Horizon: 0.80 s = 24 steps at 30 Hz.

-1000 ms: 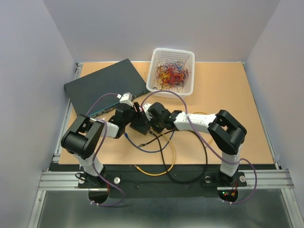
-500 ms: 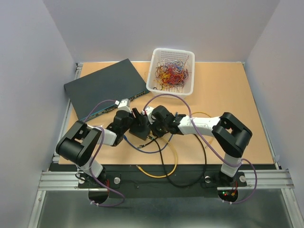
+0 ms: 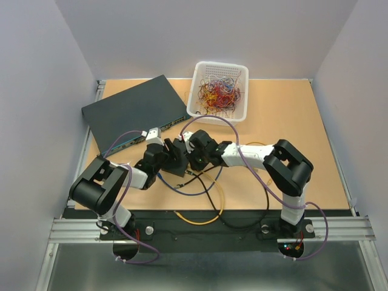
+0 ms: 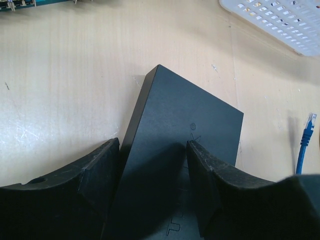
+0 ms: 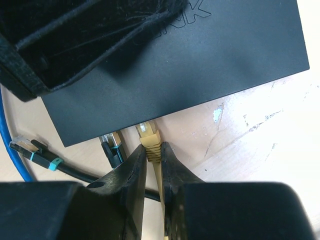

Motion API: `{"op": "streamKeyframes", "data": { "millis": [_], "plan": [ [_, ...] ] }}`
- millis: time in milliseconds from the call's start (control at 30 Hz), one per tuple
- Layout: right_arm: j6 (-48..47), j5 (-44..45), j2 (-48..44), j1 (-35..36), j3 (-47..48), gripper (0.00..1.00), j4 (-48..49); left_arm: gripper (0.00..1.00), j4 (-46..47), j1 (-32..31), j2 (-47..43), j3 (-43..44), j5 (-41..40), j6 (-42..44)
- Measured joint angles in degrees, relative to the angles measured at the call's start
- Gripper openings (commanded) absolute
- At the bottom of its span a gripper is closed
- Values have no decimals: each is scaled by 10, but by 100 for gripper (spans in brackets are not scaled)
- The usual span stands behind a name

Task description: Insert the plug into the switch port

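Note:
The small black switch box (image 3: pixel 177 159) lies left of centre, its port edge facing the right arm. My left gripper (image 3: pixel 168 155) is open against it. In the left wrist view my left gripper (image 4: pixel 153 150) has one finger (image 4: pixel 100 172) at the box's side and the other on its top face (image 4: pixel 185 125). My right gripper (image 5: pixel 153 152) is shut on the yellow plug (image 5: pixel 149 135). The plug's tip touches the port edge of the box (image 5: pixel 200 60). A black plug (image 5: pixel 112 146) sits at the same edge, just left of it.
A large dark blue-grey box (image 3: pixel 133 112) lies at the back left. A white basket (image 3: pixel 195 91) of coloured wires stands behind centre. A loose black plug (image 5: pixel 25 147) and a blue plug (image 4: pixel 306 132) lie beside the switch. Yellow, black and blue cables (image 3: pixel 209 203) loop by the front edge.
The left arm's elbow has swung down and to the left. The switch box and both grippers have shifted slightly. The right gripper still holds the yellow plug at the box's edge.

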Motion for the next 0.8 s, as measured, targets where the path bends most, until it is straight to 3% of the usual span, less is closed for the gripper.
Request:
{"op": "streamKeyframes", "data": {
  "millis": [367,800],
  "plan": [
    [17,7,1,-3,-4,0,19,72,-41,0,26,52,-2,23],
    [57,9,36,-3,20,0,64,72,-110,62,75,146,66,45]
  ]
}}
